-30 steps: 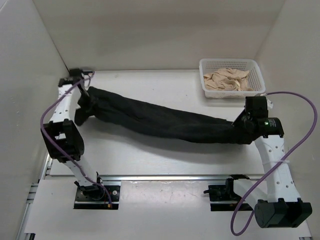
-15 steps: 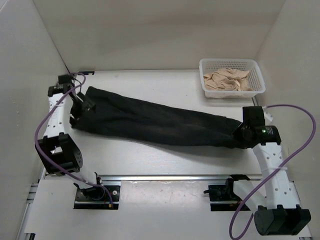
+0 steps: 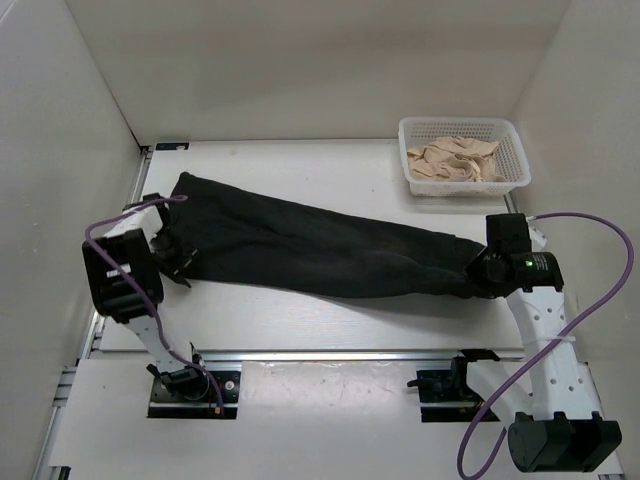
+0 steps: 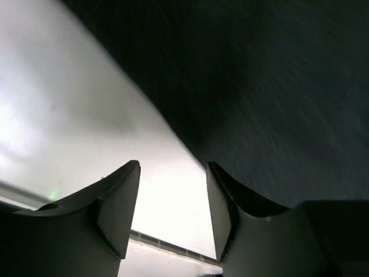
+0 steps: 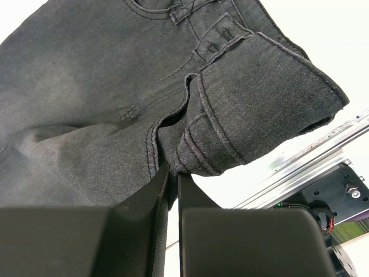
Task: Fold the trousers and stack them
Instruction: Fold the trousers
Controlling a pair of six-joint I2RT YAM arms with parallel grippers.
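The black trousers (image 3: pixel 320 245) stretch across the table, leg ends at the far left and waistband held up at the right. My left gripper (image 3: pixel 176 260) hovers at the near edge of the leg ends. In the left wrist view it (image 4: pixel 173 167) stands open with only bare table between its fingers, and the dark cloth (image 4: pixel 259 86) is beside its right finger. My right gripper (image 3: pixel 478 272) is at the waistband end. In the right wrist view it (image 5: pixel 173 173) is shut on a fold of the trousers (image 5: pixel 115 86) by the waistband seam.
A white basket (image 3: pixel 520 160) holding beige cloth (image 3: pixel 455 160) stands at the back right. A metal rail (image 3: pixel 330 355) runs along the table's near edge. White walls close in the left, back and right sides.
The left gripper carried the leg ends nearer and down, then began to open. The leg ends came down onto the table. The right gripper kept its hold, shifting slightly nearer.
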